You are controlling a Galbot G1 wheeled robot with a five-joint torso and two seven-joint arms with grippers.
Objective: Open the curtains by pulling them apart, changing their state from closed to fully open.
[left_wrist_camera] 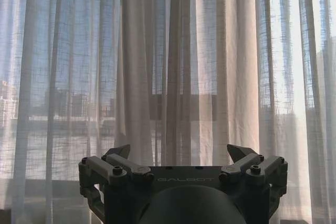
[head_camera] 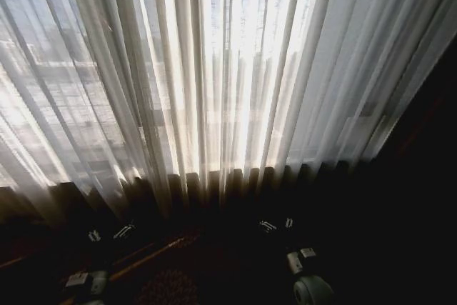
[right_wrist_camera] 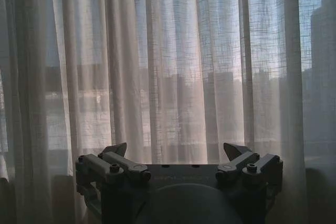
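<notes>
Curtains (head_camera: pixel 214 69) hang closed; left gripper (left_wrist_camera: pixel 181 153) and right gripper (right_wrist_camera: pixel 178 150) released, facing them.

The left end effector (left_wrist_camera: pixel 179 153) is dark grey, with two pointed fingers, bolted linkage bars with round screw heads, and pale "GALBOT" lettering across its housing. The right end effector (right_wrist_camera: pixel 176 151) shares that build. Both wrists are rounded, light grey casings.

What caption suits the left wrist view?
Left gripper, jaws open, faces the closed sheer curtains without touching them.
</notes>
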